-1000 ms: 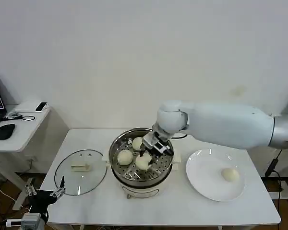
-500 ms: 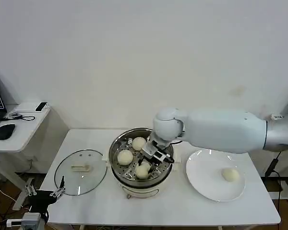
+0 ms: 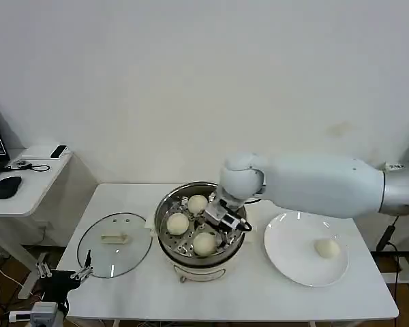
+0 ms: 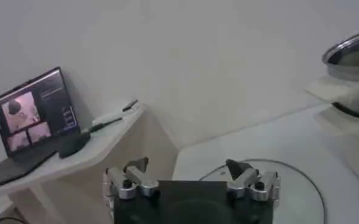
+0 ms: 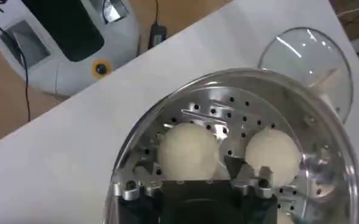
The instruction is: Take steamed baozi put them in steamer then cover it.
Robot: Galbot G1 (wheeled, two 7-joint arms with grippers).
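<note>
Centre of the head view: the steamer [image 3: 201, 238] stands on the white table [image 3: 143, 286] with three steamed baozi [image 3: 204, 243] on its perforated tray, and the right gripper [image 3: 221, 226] sits low over the tray's right side, fingers spread and holding nothing, just beside the nearest bun. Right of centre, a fourth bun [image 3: 326, 248] lies on the white plate [image 3: 286, 266], well apart from the pot. Left of centre, the cover [image 3: 114, 244] lies flat on the table beside the steamer, and the left gripper [image 3: 63, 275] hangs at the lower left off the table's corner, fingers spread wide and empty.
</note>
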